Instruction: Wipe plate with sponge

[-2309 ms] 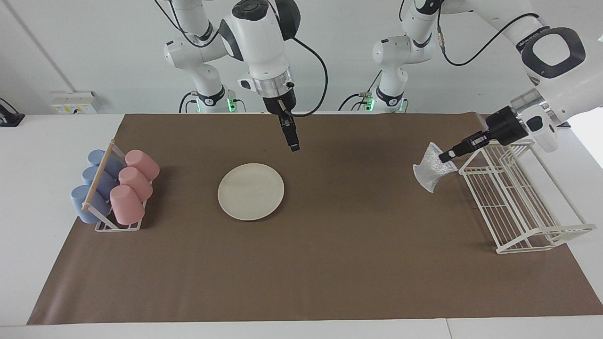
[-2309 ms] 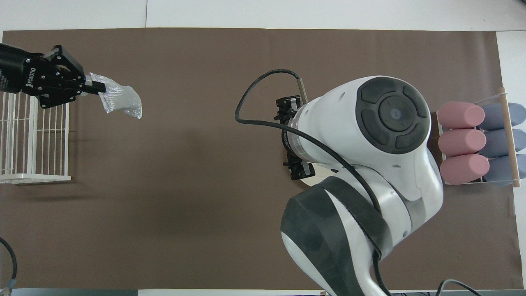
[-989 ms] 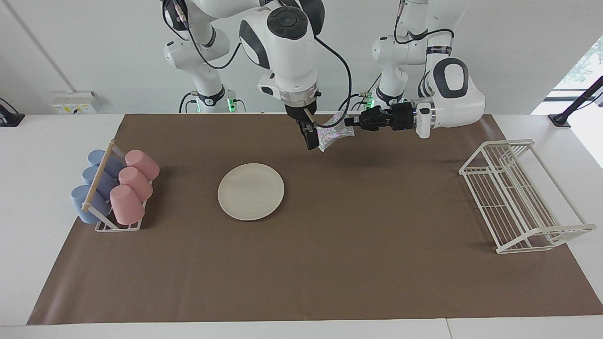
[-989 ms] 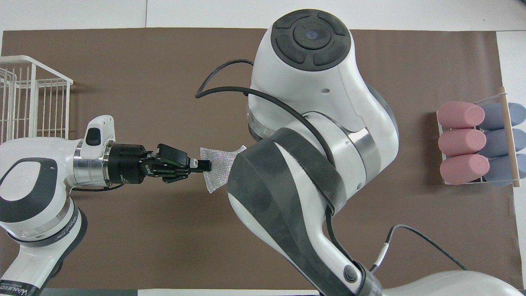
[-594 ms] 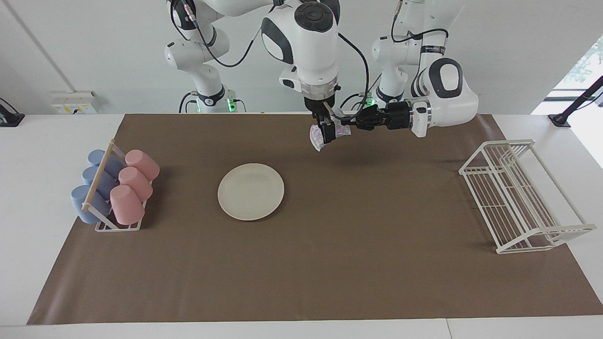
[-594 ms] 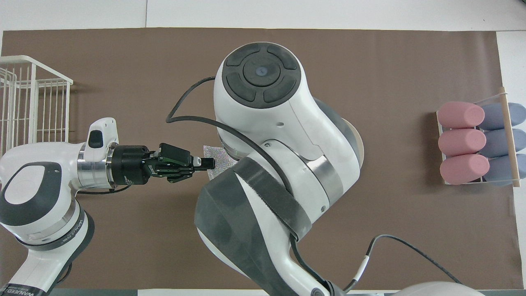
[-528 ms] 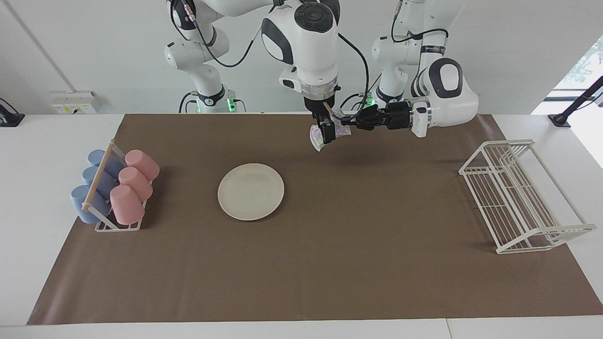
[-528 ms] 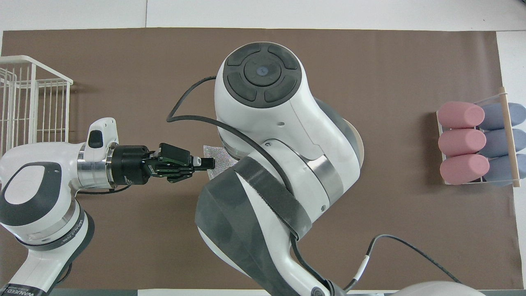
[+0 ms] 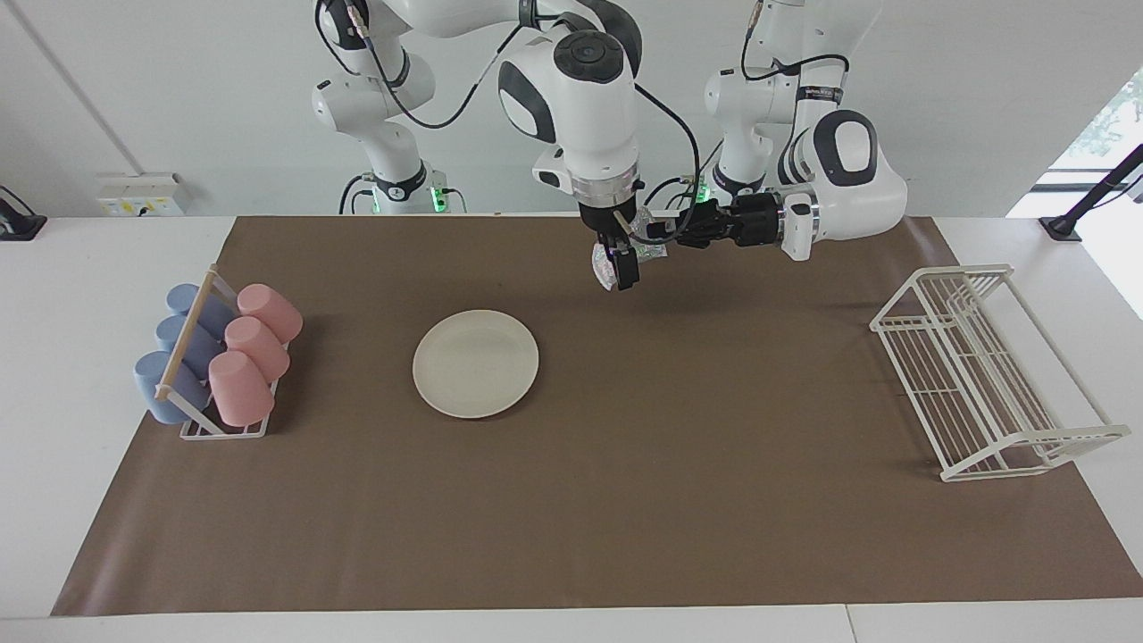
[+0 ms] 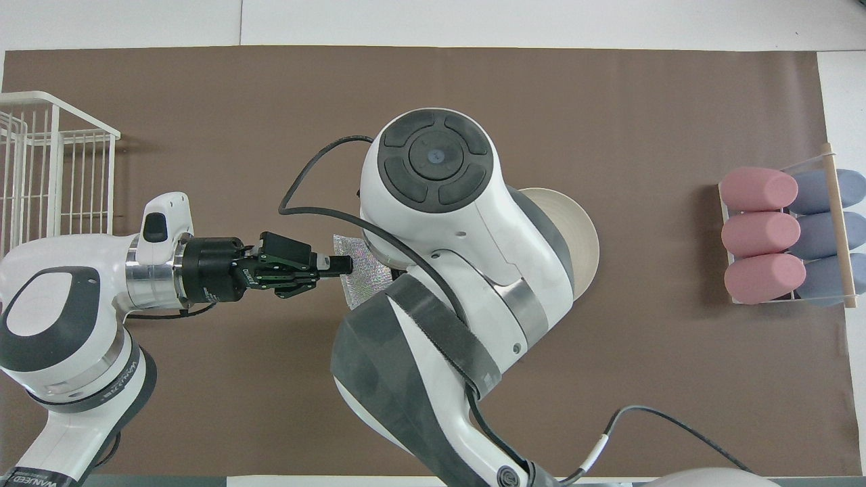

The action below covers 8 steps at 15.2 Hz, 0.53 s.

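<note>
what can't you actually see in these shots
- right tool: overhead view, under its own arm.
- plate: overhead view, mostly under that arm; one edge shows.
- sponge: overhead view, partly under that arm; facing view, partly covered by the right tool.
- wire rack: overhead view, cut by the edge.

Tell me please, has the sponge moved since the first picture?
Yes. The sponge has gone from beside the white wire rack toward the table's middle, up in the air, at the left hand and the right hand.
</note>
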Available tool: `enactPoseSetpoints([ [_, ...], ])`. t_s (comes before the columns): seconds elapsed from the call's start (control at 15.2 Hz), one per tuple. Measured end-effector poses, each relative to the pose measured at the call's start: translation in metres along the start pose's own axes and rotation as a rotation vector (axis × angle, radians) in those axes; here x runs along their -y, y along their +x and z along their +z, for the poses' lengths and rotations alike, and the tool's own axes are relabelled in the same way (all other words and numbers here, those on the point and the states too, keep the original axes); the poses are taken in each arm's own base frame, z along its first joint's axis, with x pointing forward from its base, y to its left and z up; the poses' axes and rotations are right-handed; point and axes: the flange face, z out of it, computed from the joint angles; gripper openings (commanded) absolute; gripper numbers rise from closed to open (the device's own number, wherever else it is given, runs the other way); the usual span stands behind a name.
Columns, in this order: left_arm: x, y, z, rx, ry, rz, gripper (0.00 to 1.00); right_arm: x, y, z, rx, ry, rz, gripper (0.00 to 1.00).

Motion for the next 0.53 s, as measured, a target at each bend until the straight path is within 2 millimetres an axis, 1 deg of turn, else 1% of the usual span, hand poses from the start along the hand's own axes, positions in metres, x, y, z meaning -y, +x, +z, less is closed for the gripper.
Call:
enactPoseSetpoints([
  [0.2, 0.0, 0.0, 0.0, 0.0, 0.0, 0.0, 0.0, -0.005, -0.003, -0.004, 0.027, -0.009, 0.007, 0.89],
  [0.26, 0.0, 0.0, 0.0, 0.0, 0.0, 0.0, 0.0, -0.006, -0.004, -0.006, 0.034, -0.009, 0.009, 0.85],
  [0.33, 0.0, 0.0, 0.0, 0.0, 0.0, 0.0, 0.0, -0.007, -0.004, -0.009, 0.037, -0.006, 0.009, 0.78],
  [0.4, 0.0, 0.0, 0.0, 0.0, 0.0, 0.0, 0.0, -0.008, -0.004, -0.011, 0.038, -0.004, 0.01, 0.74],
  [0.53, 0.0, 0.0, 0.0, 0.0, 0.0, 0.0, 0.0, -0.009, -0.004, -0.012, 0.039, -0.002, 0.01, 0.52],
])
